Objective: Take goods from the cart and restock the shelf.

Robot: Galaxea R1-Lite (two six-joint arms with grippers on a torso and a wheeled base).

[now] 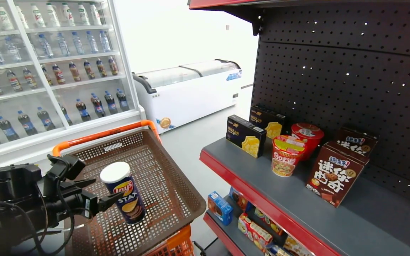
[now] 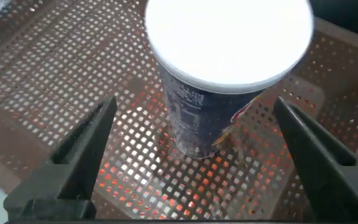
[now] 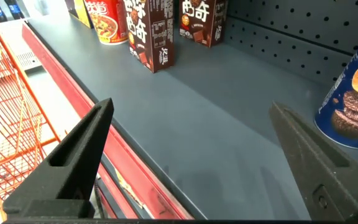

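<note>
While chips can (image 1: 123, 193) waits in cart (image 1: 180, 185), lower left — left gripper (image 2: 194, 106) spread around it | right gripper (image 3: 191, 106) spread too | nothing shelved yet

Head camera: high, facing forward and down, cart basket (image 1: 190, 193) near left, shelf (image 1: 262, 170) right. My left wrist camera: close above that basket, sharing the chips can (image 2: 197, 118). Right wrist camera: low over the shelf, sharing the far brown boxes (image 3: 151, 31).

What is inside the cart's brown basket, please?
One chips can stands on the basket floor, between the jaws of the open left tool. The left arm hides part of the basket's left side.
</note>
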